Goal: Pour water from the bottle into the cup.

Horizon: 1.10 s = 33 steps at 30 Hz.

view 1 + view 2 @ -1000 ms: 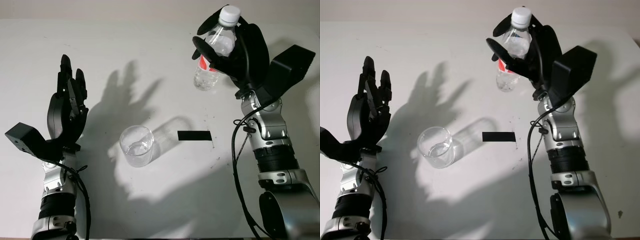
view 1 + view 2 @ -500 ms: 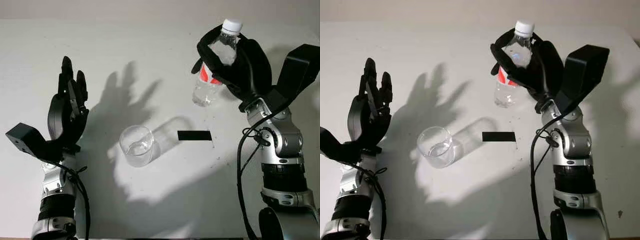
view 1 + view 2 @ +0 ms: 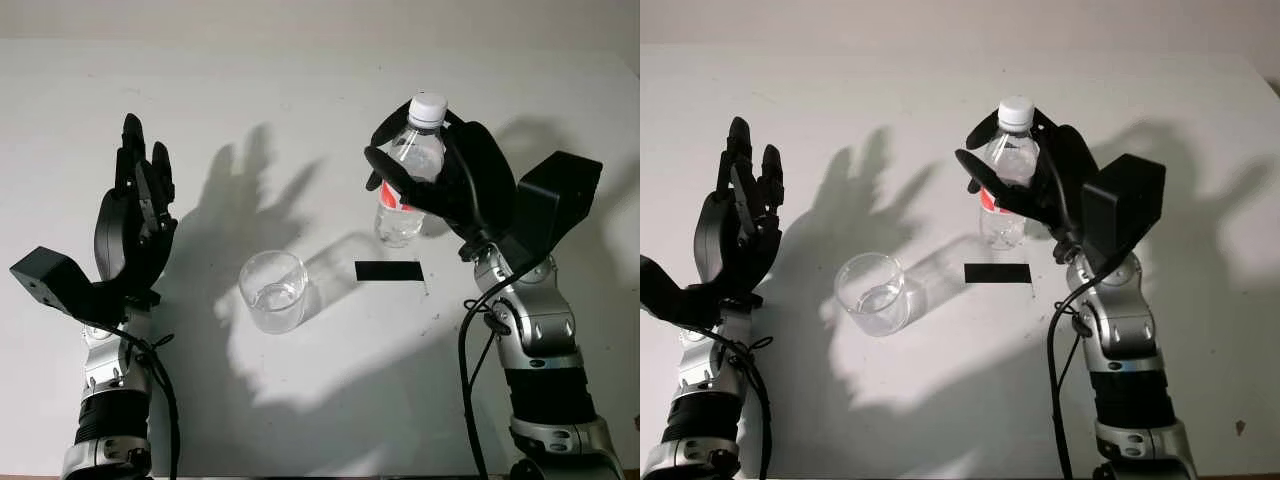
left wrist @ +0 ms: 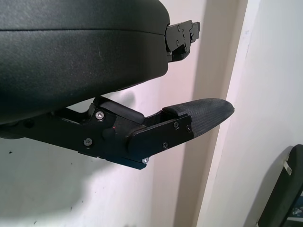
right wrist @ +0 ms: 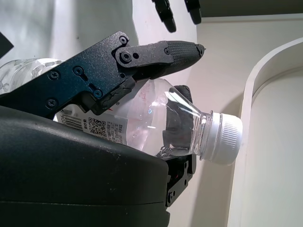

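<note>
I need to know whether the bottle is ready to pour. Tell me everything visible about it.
The bottle is clear plastic with a red label and a white cap still screwed on. It stands roughly upright, cap uppermost, gripped around its middle by the right hand, near the black tape strip, right of the cup.

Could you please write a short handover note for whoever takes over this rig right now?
Right hand: shut on the bottle, upright, white cap on, beside the black tape mark.
Left hand: open, raised at the table's left side, holding nothing.
Cup: upright on the table, left of the tape mark, a little water in the bottom.
Done: bottle grasped.
Left: with the cap on, nothing can pour; uncap, tilt over the cup.
</note>
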{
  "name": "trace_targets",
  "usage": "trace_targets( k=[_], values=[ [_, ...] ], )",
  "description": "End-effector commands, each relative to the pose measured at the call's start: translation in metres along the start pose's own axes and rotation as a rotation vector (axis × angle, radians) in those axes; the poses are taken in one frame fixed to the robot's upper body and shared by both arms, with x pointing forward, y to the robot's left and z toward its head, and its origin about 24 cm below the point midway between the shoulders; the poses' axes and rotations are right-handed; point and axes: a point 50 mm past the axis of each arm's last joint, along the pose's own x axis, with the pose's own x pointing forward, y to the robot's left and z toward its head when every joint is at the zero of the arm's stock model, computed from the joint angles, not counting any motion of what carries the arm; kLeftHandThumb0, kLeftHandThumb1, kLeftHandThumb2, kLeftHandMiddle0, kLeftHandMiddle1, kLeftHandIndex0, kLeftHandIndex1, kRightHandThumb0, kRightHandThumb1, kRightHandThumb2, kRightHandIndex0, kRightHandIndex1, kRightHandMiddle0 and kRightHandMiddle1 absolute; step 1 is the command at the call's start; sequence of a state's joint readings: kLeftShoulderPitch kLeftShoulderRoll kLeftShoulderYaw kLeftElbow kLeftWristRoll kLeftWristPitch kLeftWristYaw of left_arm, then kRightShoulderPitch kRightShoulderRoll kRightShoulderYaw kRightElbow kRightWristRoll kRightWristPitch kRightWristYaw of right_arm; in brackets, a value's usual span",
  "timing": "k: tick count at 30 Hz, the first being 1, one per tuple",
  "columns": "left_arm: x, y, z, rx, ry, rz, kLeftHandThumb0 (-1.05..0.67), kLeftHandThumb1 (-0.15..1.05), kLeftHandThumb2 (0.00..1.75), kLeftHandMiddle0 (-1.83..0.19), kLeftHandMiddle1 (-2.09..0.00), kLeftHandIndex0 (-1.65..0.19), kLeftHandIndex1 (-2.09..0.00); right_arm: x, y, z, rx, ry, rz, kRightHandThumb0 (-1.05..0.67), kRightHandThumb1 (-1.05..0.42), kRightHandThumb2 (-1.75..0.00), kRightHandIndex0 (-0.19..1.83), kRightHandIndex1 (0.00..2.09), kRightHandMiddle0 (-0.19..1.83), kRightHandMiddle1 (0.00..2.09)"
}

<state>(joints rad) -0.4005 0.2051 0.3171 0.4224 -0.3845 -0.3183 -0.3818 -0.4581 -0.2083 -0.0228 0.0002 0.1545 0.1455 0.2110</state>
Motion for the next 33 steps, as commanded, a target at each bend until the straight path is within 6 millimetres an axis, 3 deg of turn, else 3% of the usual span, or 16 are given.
trace_targets(
  k=[1, 20, 33],
  values=[
    [-0.004, 0.003, 0.001, 0.008, 0.0, 0.006, -0.7, 1.05, 0.71, 0.19, 0.0, 0.19, 0.0, -0.003, 0.001, -0.003, 0.025, -0.01, 0.0, -0.37, -1.05, -0.58, 1.29, 2.09, 0.91, 2.09],
    [-0.001, 0.004, 0.001, 0.005, -0.004, -0.005, -0.7, 1.05, 0.72, 0.19, 0.0, 0.19, 0.0, -0.017, 0.002, -0.017, 0.057, 0.027, -0.077, -0.41, -1.05, -0.53, 1.34, 2.09, 0.98, 2.09],
    [-0.001, 0.005, 0.001, 0.011, -0.003, -0.003, -0.7, 1.05, 0.71, 0.19, 0.0, 0.19, 0.0, -0.018, 0.001, -0.025, 0.046, 0.048, -0.098, -0.42, -1.05, -0.54, 1.27, 2.09, 0.89, 2.09]
  ],
)
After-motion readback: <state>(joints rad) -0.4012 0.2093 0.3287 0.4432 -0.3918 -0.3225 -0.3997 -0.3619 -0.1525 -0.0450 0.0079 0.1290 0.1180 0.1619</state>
